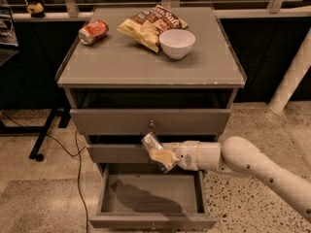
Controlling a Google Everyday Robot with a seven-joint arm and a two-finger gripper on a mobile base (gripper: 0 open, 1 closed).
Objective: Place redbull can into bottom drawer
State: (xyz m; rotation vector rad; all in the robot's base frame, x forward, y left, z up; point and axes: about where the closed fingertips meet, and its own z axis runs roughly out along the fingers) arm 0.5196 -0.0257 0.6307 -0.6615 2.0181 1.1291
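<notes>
**Redbull can held in front of the middle drawer, above the open bottom drawer**

The redbull can (151,142) is tilted, its upper end leaning left, in front of the middle drawer (116,153); the gripper (160,156) is clamped on its lower part, pale fingers (158,155) pressed against the metal; the white arm (252,166) reaches in from the lower right. Directly below, the bottom drawer (165,192) is pulled out, its grey floor bare but for a dark shadow; can and drawer are apart. Above, the top drawer (194,121) stands slightly out, a small knob at the middle of its front. On the cabinet top (121,64) lie a red soda can (93,32) on its side at the left, a chip bag (150,22) near the back, and a white bowl (177,42) touching the bag's right edge; a black cable (77,169) trails over the floor to the cabinet's left.
</notes>
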